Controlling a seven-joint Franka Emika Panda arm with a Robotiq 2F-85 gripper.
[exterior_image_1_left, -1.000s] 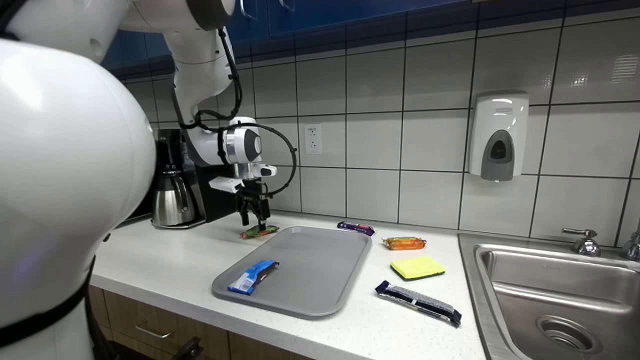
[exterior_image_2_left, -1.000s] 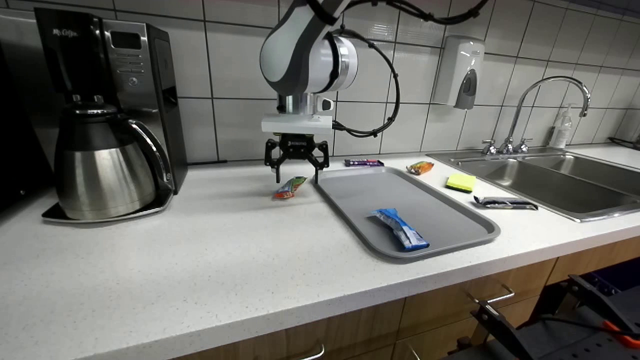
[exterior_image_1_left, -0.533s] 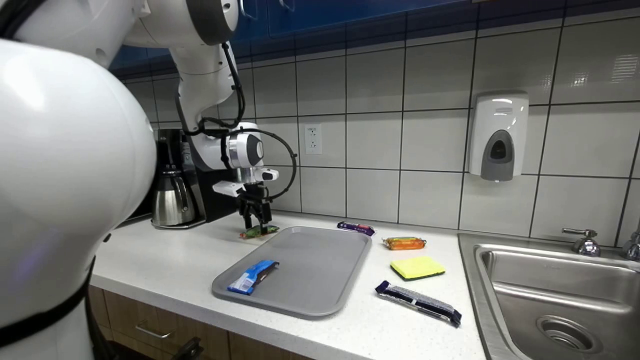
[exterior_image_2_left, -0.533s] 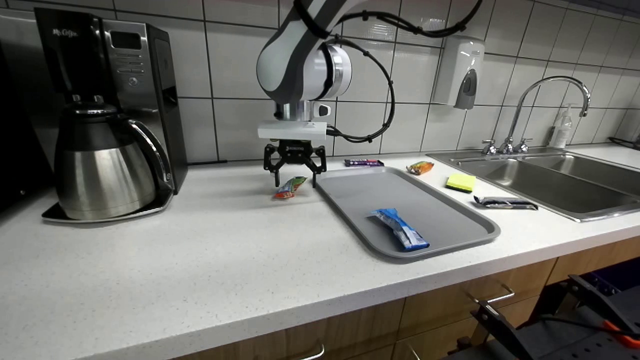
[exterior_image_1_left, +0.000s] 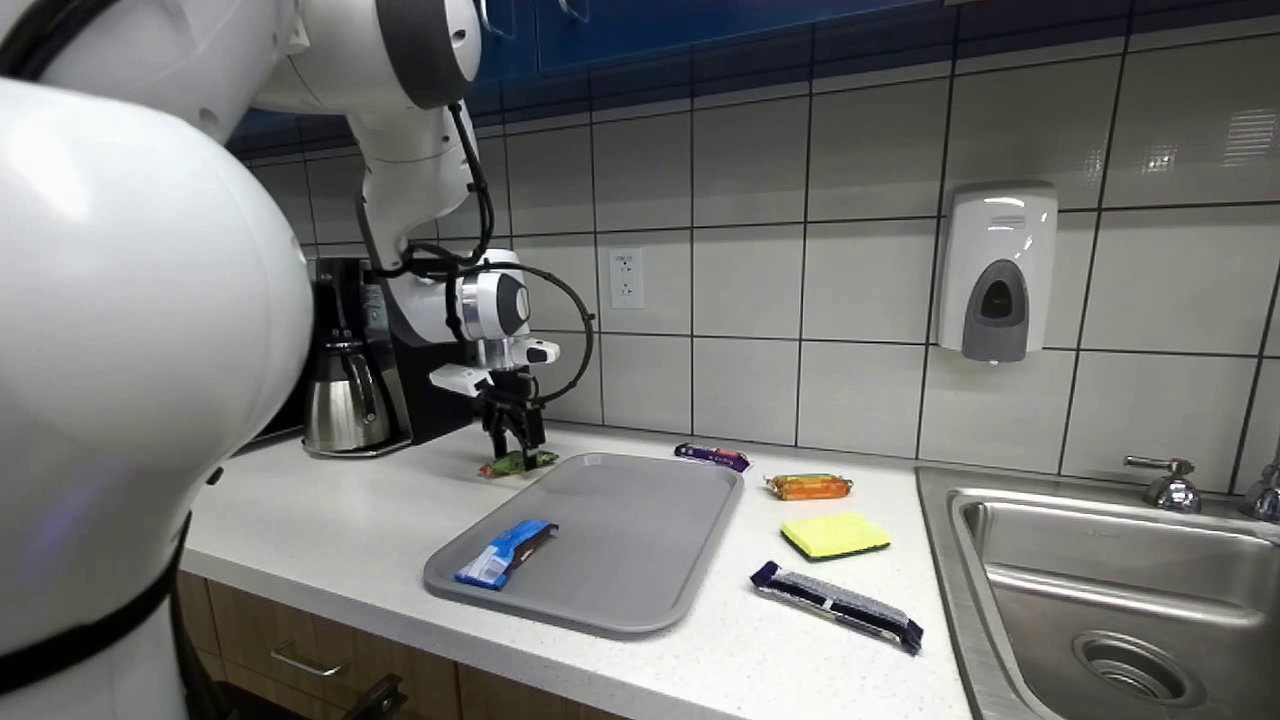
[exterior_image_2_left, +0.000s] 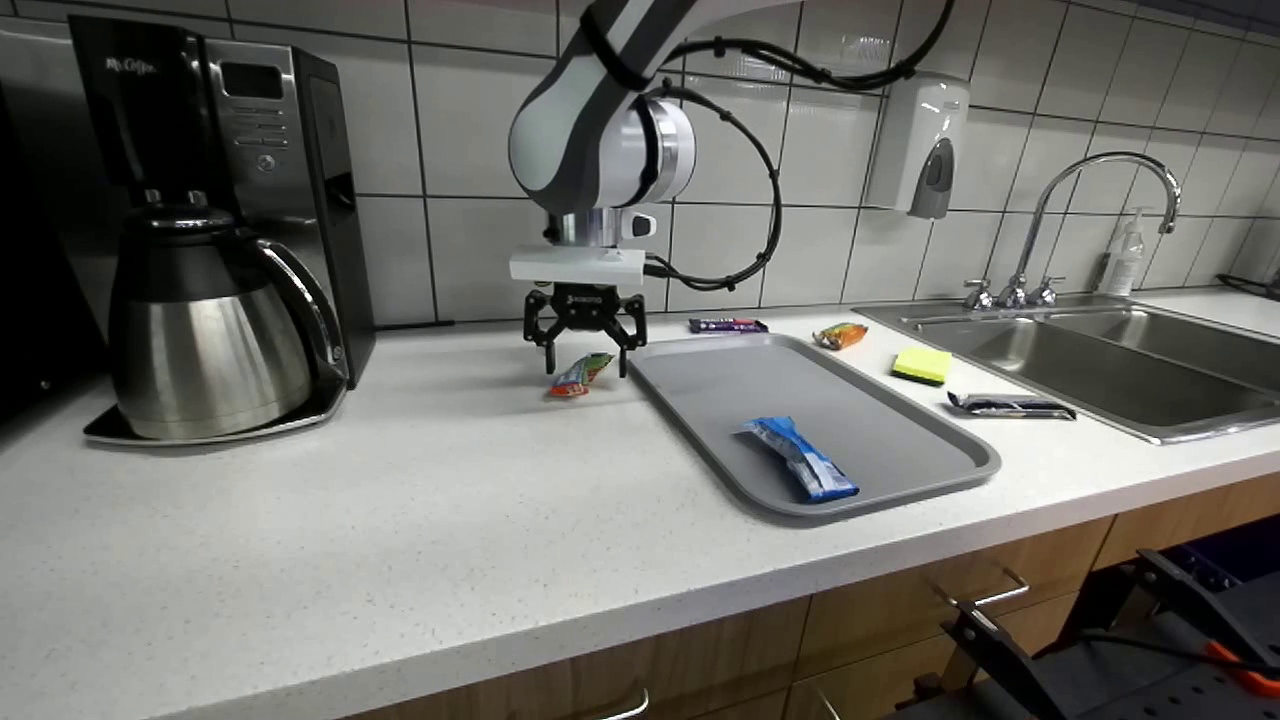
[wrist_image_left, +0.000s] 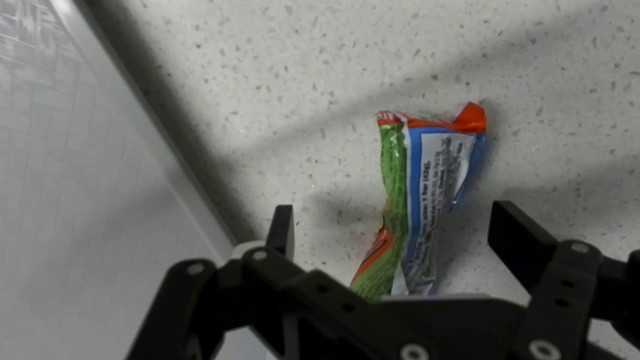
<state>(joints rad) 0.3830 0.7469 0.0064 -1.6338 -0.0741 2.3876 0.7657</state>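
A snack bar in a green, red and blue wrapper lies on the white counter, just off the edge of the grey tray. My gripper points down over it, open, one finger to each side of the wrapper with a gap to both. Its lower end is hidden by the gripper body in the wrist view. Low above the counter, the gripper is seen around the bar in an exterior view. On the tray rests a blue-wrapped bar.
Beyond the tray lie a purple bar, an orange bar, a yellow sponge and a dark bar. The sink follows. A coffee maker with a steel carafe stands on the opposite side; tiled wall behind.
The arm has come down, bringing the open fingers lower beside the green bar, with a slight shift toward the coffee maker. The bars and tray have stayed put.
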